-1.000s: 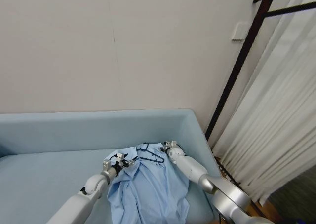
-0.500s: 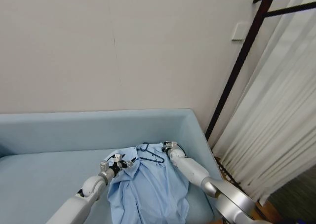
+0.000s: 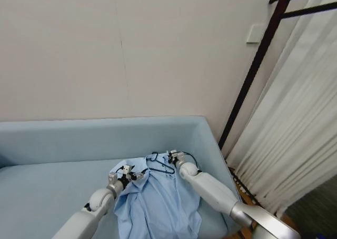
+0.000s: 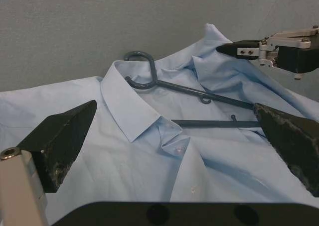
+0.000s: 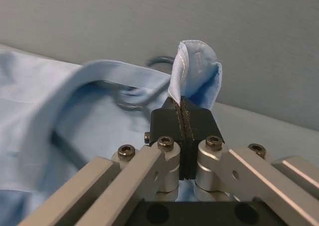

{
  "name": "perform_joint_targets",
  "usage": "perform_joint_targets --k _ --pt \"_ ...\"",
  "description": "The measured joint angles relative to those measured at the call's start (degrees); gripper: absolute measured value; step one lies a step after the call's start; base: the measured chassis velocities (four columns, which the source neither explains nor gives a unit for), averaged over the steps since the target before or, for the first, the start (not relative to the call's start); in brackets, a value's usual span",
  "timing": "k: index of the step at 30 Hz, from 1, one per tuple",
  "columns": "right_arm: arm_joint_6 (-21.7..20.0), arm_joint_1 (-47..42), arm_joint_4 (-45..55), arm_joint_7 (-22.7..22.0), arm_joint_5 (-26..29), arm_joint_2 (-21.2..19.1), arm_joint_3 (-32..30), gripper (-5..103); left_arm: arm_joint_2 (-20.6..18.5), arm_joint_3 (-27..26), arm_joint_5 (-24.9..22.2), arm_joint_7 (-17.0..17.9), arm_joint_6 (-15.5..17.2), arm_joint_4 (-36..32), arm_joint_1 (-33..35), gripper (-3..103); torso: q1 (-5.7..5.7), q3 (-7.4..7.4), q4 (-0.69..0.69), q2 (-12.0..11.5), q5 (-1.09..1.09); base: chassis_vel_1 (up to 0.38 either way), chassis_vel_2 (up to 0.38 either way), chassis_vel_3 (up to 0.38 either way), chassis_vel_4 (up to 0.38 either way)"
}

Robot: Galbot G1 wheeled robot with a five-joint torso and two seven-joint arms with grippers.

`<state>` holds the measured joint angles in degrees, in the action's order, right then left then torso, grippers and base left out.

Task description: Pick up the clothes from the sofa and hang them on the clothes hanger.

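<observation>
The right gripper (image 3: 171,157), in the head view, lies at the top edge of the light blue shirt (image 3: 158,205), by the collar and close to the backrest, its arm reaching in from the lower right. The left gripper (image 3: 130,173) sits at the shirt's left shoulder, across the collar from the right one. The shirt is spread on the seat of the pale blue sofa (image 3: 63,139), near its right-hand end. A dark hanger (image 3: 159,166) lies on the collar area between the two grippers. Beside the sofa's right end a dark clothes rack (image 3: 254,70) rises in front of a white curtain (image 3: 300,123).

In the left wrist view the left gripper (image 4: 174,136) is spread wide, its two dark fingers (image 4: 62,139) apart on either side of the collar and top button; whether they touch the cloth I cannot tell. The hanger (image 4: 199,94) lies flat on the shirt (image 4: 149,161), its hook toward the sofa back (image 4: 99,22). Farther off, the right gripper (image 4: 224,49) is at the raised far edge of the shirt.

In the right wrist view the right gripper (image 5: 183,121) is clamped tight on a fold of the shirt (image 5: 197,69), which stands up curled above the closed fingers (image 5: 167,124). The hanger (image 5: 158,61) shows its hook just behind that fold, against the sofa (image 5: 259,32)
</observation>
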<state>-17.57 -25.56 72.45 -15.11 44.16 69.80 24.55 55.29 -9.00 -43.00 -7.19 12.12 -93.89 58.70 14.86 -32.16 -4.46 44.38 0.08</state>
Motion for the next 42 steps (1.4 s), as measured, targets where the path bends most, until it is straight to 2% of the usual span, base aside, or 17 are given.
perform_joint_targets --k 10,13,16,17,18,21,23,27,28,30,32,33,34,35,38,40,42 --pt "-2.2 0.6 -5.2 -10.6 -3.6 10.3 2.9 2 0.8 -0.9 0.1 -0.1 -0.2 0.0 1.0 100 0.00 0.00 0.03 0.0 0.00 0.000 0.000 0.000 0.000" --pt "-2.6 0.2 -4.5 -11.4 -3.2 10.2 3.0 -1 1.1 -0.9 0.1 -0.1 -0.2 0.0 1.0 100 0.00 0.00 0.03 0.0 0.00 0.000 0.000 0.000 0.000" --pt "-4.6 -0.2 0.8 -11.6 -0.3 5.9 3.4 9 1.5 -0.9 0.1 -0.1 -0.2 0.1 0.7 100 0.00 0.00 0.00 0.0 0.00 0.000 0.000 0.000 0.000" --pt "-6.6 -0.3 4.7 -11.2 3.3 2.2 3.3 15 1.9 -1.0 0.1 -0.1 -0.3 0.4 0.4 100 0.00 0.00 -0.04 0.0 0.01 0.000 0.000 0.000 0.000" --pt "-6.6 -0.3 4.7 -11.2 3.3 2.2 3.3 15 1.9 -1.0 0.1 -0.1 -0.3 0.4 0.4 100 0.00 0.00 -0.04 0.0 0.01 0.000 0.000 0.000 0.000" --pt "-9.1 0.1 9.6 -10.1 10.0 -2.8 2.6 25 2.6 -1.0 0.1 -0.2 -0.3 0.7 0.0 100 0.00 0.00 -0.06 0.0 0.02 0.000 0.000 0.000 0.000" --pt "-10.2 1.2 13.4 -9.7 15.8 -6.9 1.7 36 3.4 -0.9 0.1 -0.2 -0.3 1.0 -0.5 100 0.00 0.00 -0.02 0.0 0.01 0.000 0.000 0.000 0.000" --pt "-10.9 1.5 15.7 -9.0 18.8 -10.2 1.1 47 4.2 -0.7 0.1 -0.2 -0.3 1.2 -0.8 100 0.00 0.00 0.02 0.0 0.02 0.000 0.000 0.000 0.000" --pt "-10.9 1.5 15.3 -6.9 18.9 -12.3 0.5 58 4.4 -0.6 0.2 -0.2 -0.3 1.2 -0.8 100 0.00 0.00 0.01 0.0 0.02 0.000 0.000 0.000 0.000" --pt "-10.8 1.3 14.6 -5.2 18.6 -13.3 0.2 58 4.4 -0.7 0.2 -0.2 -0.3 1.0 -0.8 100 0.00 0.00 0.02 0.0 0.02 0.000 0.000 0.000 0.000" --pt "-10.7 0.9 12.2 -0.1 17.4 -15.5 -0.5 63 4.4 -0.9 0.2 -0.2 -0.3 0.7 -0.6 100 0.00 0.00 0.00 0.0 0.03 0.000 0.000 0.000 0.000" --pt "-10.4 0.3 9.4 6.1 15.2 -17.7 -1.3 74 4.2 -1.3 0.2 -0.2 -0.3 0.6 -0.2 100 0.00 0.00 -0.02 0.0 0.03 0.000 0.000 0.000 0.000" --pt "-10.1 0.1 7.8 9.2 13.8 -18.7 -1.6 74 4.1 -1.6 0.2 -0.2 -0.4 0.6 0.0 100 0.00 0.00 -0.03 0.0 0.03 0.000 0.000 0.000 0.000" --pt "-10.1 0.1 7.8 9.2 13.8 -18.7 -1.6 74 4.1 -1.6 0.2 -0.2 -0.4 0.6 0.0 100 0.00 0.00 -0.03 0.0 0.03 0.000 0.000 0.000 0.000" --pt "-10.1 -0.8 3.3 17.1 11.9 -21.0 -2.9 90 4.0 -2.4 0.3 -0.3 -0.6 0.6 0.9 100 0.00 0.00 -0.04 0.0 0.03 0.000 0.000 0.000 0.000" --pt "-10.9 -1.0 1.5 19.3 13.1 -21.3 -3.4 98 4.0 -3.2 0.4 -0.3 -0.8 0.3 1.8 100 0.00 0.00 -0.01 0.0 0.01 0.000 0.000 0.000 0.000" --pt "-11.6 -1.1 1.0 20.3 14.2 -21.4 -3.5 98 3.9 -3.7 0.6 -0.3 -0.9 0.0 2.4 100 0.00 0.00 0.01 0.0 0.02 0.000 0.000 0.000 0.000"
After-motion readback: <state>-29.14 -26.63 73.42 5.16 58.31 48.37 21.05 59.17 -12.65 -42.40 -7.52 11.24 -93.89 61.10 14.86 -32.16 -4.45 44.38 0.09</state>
